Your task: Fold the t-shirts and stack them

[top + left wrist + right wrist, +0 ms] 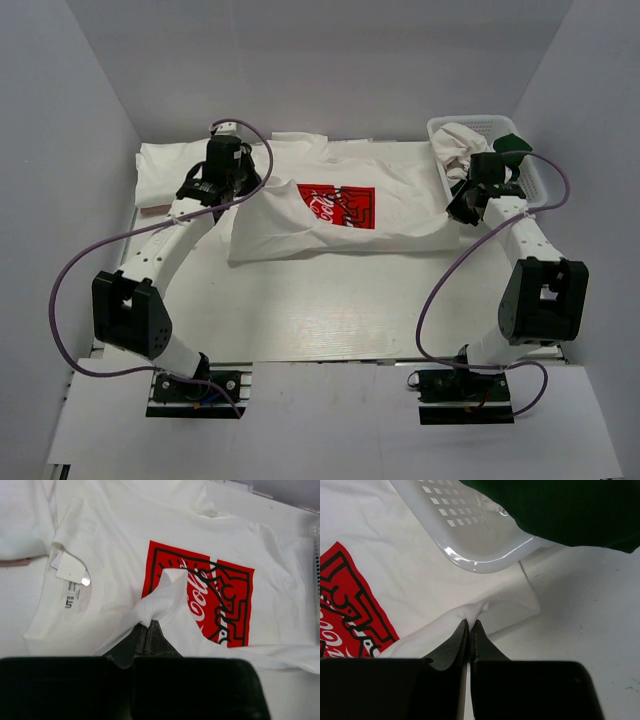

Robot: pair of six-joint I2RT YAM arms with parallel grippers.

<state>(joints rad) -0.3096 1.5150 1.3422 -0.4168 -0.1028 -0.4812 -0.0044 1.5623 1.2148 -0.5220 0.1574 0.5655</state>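
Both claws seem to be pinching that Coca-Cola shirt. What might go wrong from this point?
1. The left gripper pinches only a small peak of the Coca-Cola t-shirt; the cloth may slip out when pulled.
2. The right gripper holds the shirt's edge close to the white basket; lifting from there could perhaps bump or drag its rim.

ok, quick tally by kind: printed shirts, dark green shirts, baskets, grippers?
printed shirt: 1
dark green shirt: 1
basket: 1
grippers: 2, the left gripper and right gripper, both shut on the printed shirt
total: 5
Plain white cloth left out; count unclear.
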